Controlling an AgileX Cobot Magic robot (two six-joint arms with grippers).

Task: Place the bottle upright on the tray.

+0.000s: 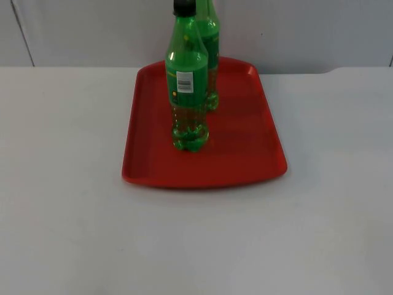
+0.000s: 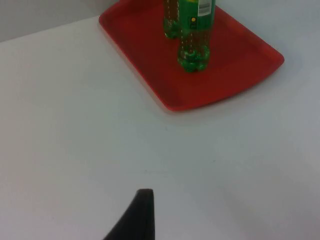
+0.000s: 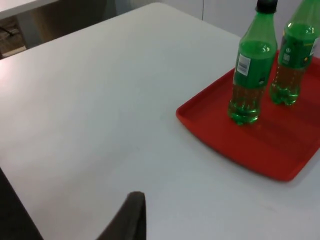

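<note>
Bottle (image 1: 187, 80) of clear green plastic stands upright on the red tray (image 1: 245, 153), its long axis vertical, black screw cap at the top edge of the top view and its lobed, petal-shaped base planted on the tray floor a little left of the tray's middle. Its shoulder tapers smoothly to the neck; a green wrap label with a white barcode patch and a small yellow mark circles the upper body, and below the label the wall is transparent and ribbed, showing a brownish tint down to the glossy green foot. A second bottle (image 1: 210, 55) of the same make stands upright just behind it and slightly to the right in the top view, partly hidden by the first; from the right wrist view the two stand side by side with a narrow gap between them (image 3: 251, 75) (image 3: 292, 65). The tray is a smooth, matte red plastic rectangle with rounded corners and a low raised rim, lying flat in the upper centre of the white table (image 1: 73, 215), whose surface is plain and even up to the grey partition wall (image 1: 307, 31). The left gripper's black fingertip (image 2: 137, 217) hangs above bare table well short of the tray (image 2: 235, 75), and the right gripper's dark fingertip (image 3: 131, 217) likewise; whether either pair of jaws is apart or together cannot be told.
</note>
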